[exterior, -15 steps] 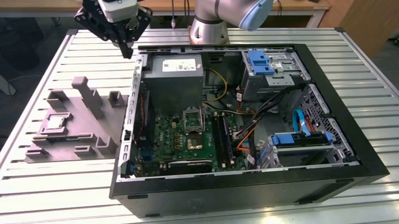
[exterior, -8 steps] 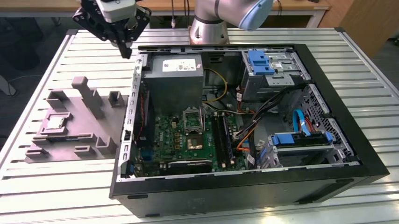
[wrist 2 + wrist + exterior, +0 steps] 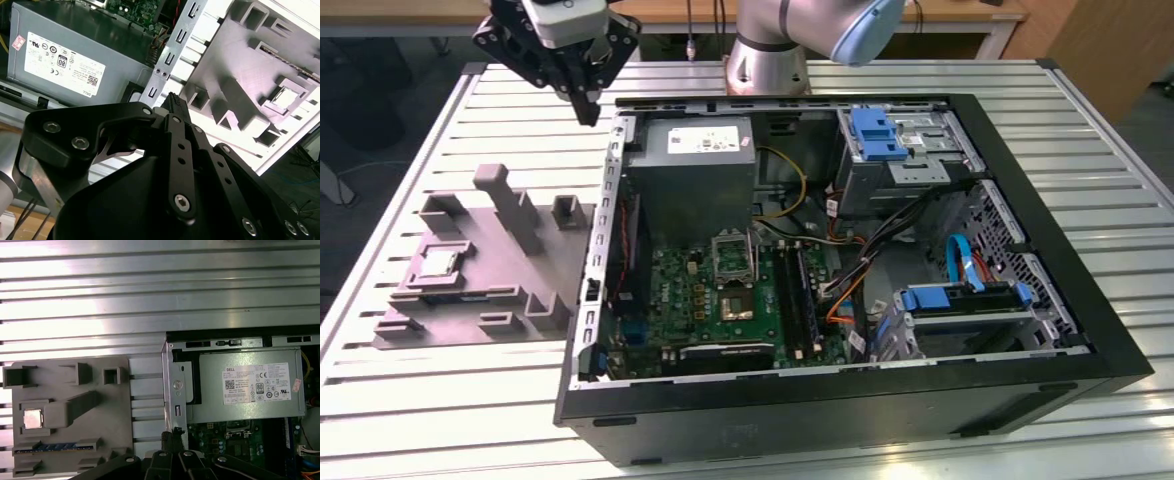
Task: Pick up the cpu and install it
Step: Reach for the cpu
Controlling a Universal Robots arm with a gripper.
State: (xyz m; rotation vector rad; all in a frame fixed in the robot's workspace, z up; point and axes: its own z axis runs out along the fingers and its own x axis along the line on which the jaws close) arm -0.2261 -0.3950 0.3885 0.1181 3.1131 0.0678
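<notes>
The cpu (image 3: 438, 263) is a small silvery square lying flat in a recess of the grey moulded tray (image 3: 487, 285), on the exterior view's left. Both wrist views show the cpu (image 3: 32, 418) (image 3: 287, 98) resting in the tray (image 3: 75, 427) (image 3: 240, 60). My gripper (image 3: 591, 113) hangs high above the table, beyond the tray and beside the case's back left corner. Its black fingers (image 3: 173, 107) meet at the tips, shut with nothing between them. The metal-framed socket (image 3: 735, 302) sits on the green motherboard inside the case.
The open black computer case (image 3: 1067, 300) lies on a slatted metal table (image 3: 440, 400). Inside are a grey power supply (image 3: 700, 165), drive cages with blue clips (image 3: 878, 135) and loose cables (image 3: 854, 270). The case's metal wall (image 3: 175, 385) stands between tray and motherboard.
</notes>
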